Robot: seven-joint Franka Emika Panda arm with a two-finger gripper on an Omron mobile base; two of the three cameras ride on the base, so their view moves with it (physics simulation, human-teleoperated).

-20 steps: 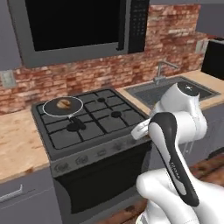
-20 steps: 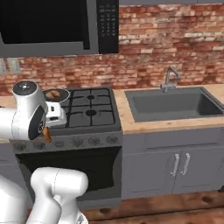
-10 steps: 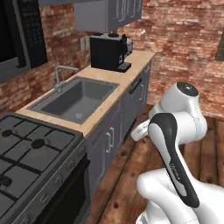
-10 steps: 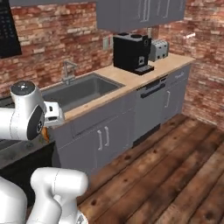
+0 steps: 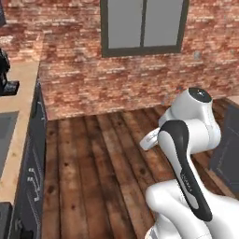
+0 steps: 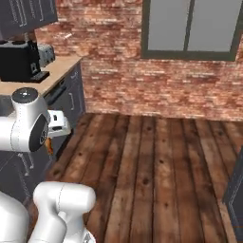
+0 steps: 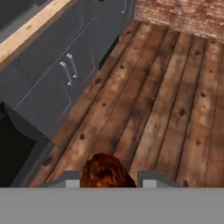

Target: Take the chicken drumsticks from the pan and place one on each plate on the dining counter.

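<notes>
Base is turning: black stove and grey sink nearly gone from view, red brick wall [image 5: 84,79] and brown wooden floor [image 6: 156,166] now ahead. Claw [image 7: 108,180] is staying clamped on golden-brown chicken drumstick [image 7: 105,171], being carried toward plates.

The chicken drumstick [image 7: 106,171] at six o'clock in the hand view is glossy golden-brown with darker reddish patches. The floor [image 6: 156,161] is dark reddish-brown wood planks with black knots. The wall [image 5: 74,70] is mottled red and tan brick around a grey-framed window [image 5: 144,25] at twelve o'clock. The cabinets [image 7: 65,74] are slate grey with silver handles, under a pale wood-grain worktop [image 7: 30,30]. The coffee machine [image 6: 19,59] at ten o'clock is black.
</notes>
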